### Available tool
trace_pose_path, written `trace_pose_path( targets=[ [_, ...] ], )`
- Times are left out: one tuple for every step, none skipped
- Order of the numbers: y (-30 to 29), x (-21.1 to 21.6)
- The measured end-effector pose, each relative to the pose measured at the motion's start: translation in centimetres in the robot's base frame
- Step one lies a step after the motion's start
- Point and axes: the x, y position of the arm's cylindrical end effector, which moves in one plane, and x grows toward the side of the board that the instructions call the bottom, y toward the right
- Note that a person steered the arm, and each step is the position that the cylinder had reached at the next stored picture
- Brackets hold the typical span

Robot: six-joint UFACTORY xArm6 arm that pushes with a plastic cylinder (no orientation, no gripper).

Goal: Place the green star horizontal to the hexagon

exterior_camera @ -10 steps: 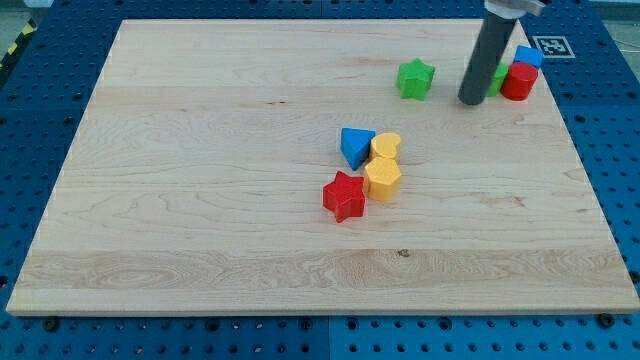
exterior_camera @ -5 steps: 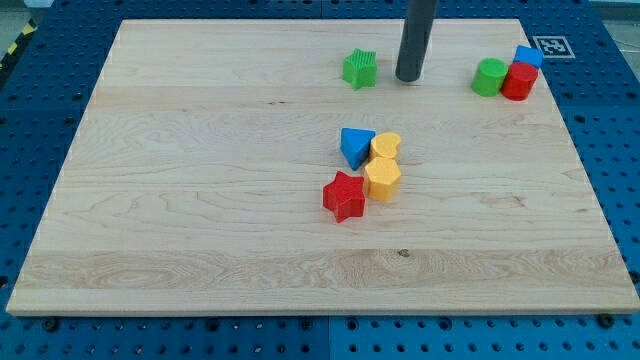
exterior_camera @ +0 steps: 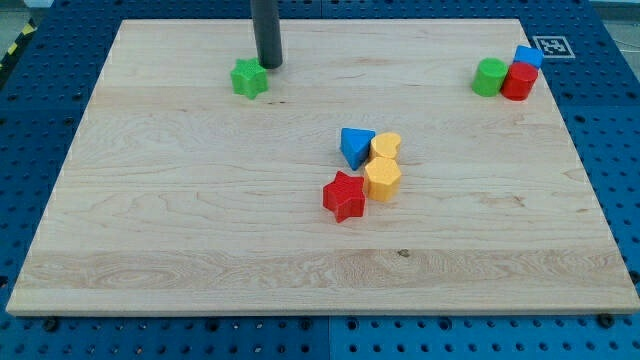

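The green star [exterior_camera: 247, 78] lies near the view's top left of the wooden board [exterior_camera: 200, 230]. My tip [exterior_camera: 268, 65] touches the star's upper right side. The yellow hexagon [exterior_camera: 382, 179] sits in a cluster near the board's middle, far to the lower right of the star. A red star [exterior_camera: 345, 196] touches its left side, a yellow heart [exterior_camera: 386, 147] sits just above it, and a blue triangle [exterior_camera: 355, 146] is left of the heart.
At the view's top right a green cylinder [exterior_camera: 490, 77], a red cylinder [exterior_camera: 519, 80] and a blue block [exterior_camera: 529, 56] stand close together near the board's edge.
My tip has swept from the view's top right to the top left, pushing the green star leftward along the top of the board. The other blocks have not moved.
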Motion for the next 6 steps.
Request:
trace_pose_path(
  targets=[
    [-1.3,0.8],
    [-0.5,6.0],
    [2.0,10.8],
    [2.3,11.5],
    [1.3,10.0],
    [-0.2,8.6]
  ],
)
